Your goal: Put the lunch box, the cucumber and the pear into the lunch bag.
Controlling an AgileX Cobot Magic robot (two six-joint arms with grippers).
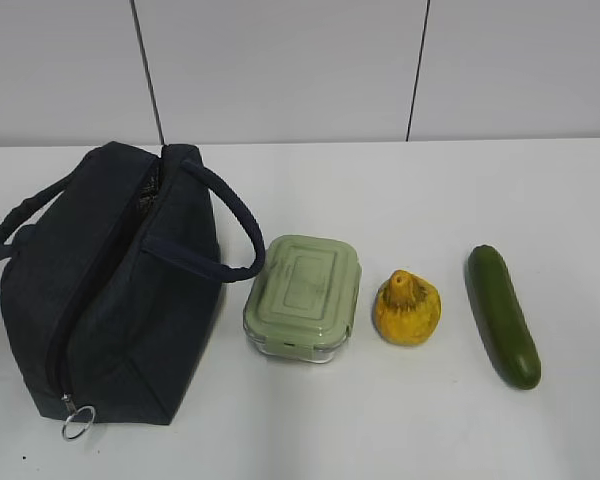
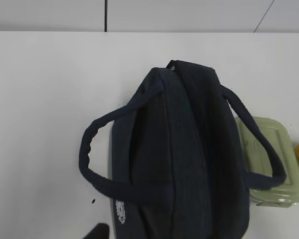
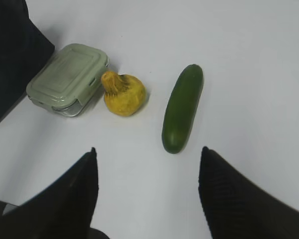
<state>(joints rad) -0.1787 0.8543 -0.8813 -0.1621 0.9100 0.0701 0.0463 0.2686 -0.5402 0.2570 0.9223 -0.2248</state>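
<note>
Right pincer [image 3: 147, 164] is hanging over the counter [image 1: 400, 430] with its two black fingers spread wide apart and nothing between them, and the cucumber [image 3: 182, 107] lies just past the gap. Looks to me like it's lined up that way so it can drop onto one of the foods first. The left one is partly open, though only a dark scrap shows at the bottom edge of its wrist camera.

Moving out from there, the pear [image 1: 407, 308] sits between the cucumber and the lunch box [image 1: 303, 296], all three in a tidy row, close but not touching each other. The lunch box is right beside the lunch bag [image 1: 105, 290], with one handle loop drooping over toward its lid.

The bag stands on the left, zipper running along the top with the ring pull [image 1: 78, 422] dangling at the near end. It looks unzipped but with its top edges lying loosely together, so my guess is it needs opening before anything goes in.

There's a small white mark on the bag's fabric [image 2: 120, 212], too blurry to read.
</note>
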